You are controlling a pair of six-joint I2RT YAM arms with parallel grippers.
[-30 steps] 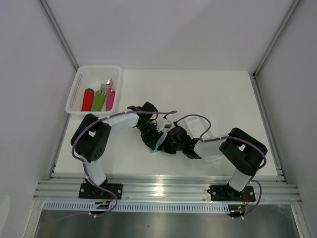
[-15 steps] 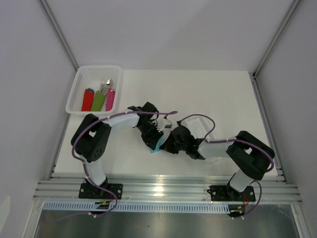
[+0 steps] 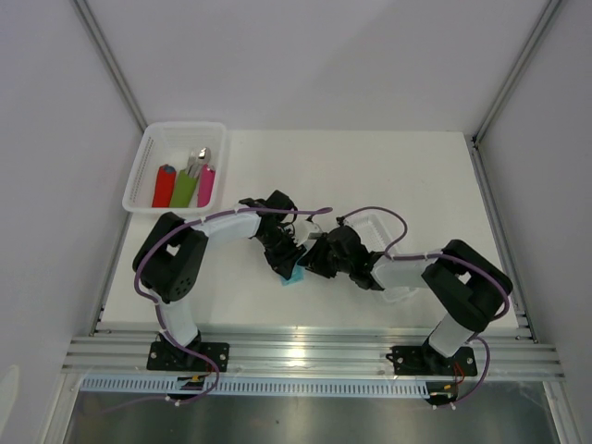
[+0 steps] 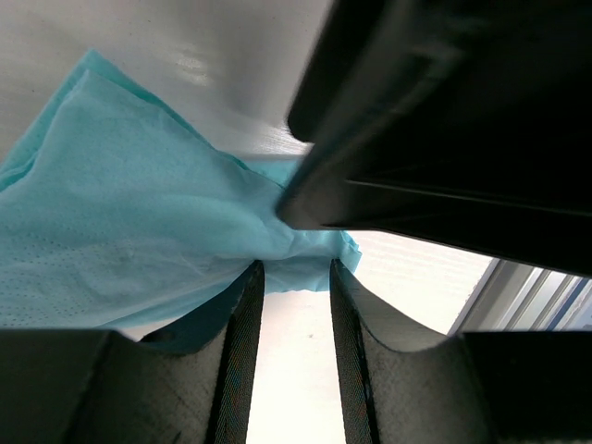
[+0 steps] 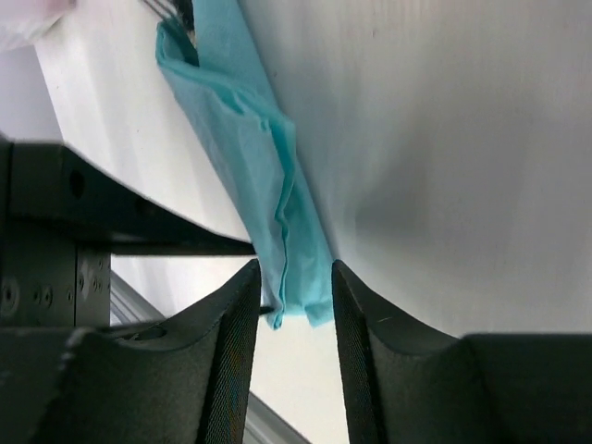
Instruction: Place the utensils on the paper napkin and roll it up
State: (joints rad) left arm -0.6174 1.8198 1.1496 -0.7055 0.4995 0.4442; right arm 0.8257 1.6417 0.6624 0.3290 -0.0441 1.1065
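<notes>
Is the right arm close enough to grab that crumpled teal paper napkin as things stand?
Probably yes. The end of the crumpled teal paper napkin lies right between the right gripper's parted fingers, with nothing in between. The left gripper sits close by at the same napkin, so space is tight.

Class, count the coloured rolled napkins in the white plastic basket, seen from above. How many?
3, side by side in the white plastic basket: red rolled napkin left, green rolled napkin middle, pink rolled napkin right. Others could hide beneath them.
</notes>
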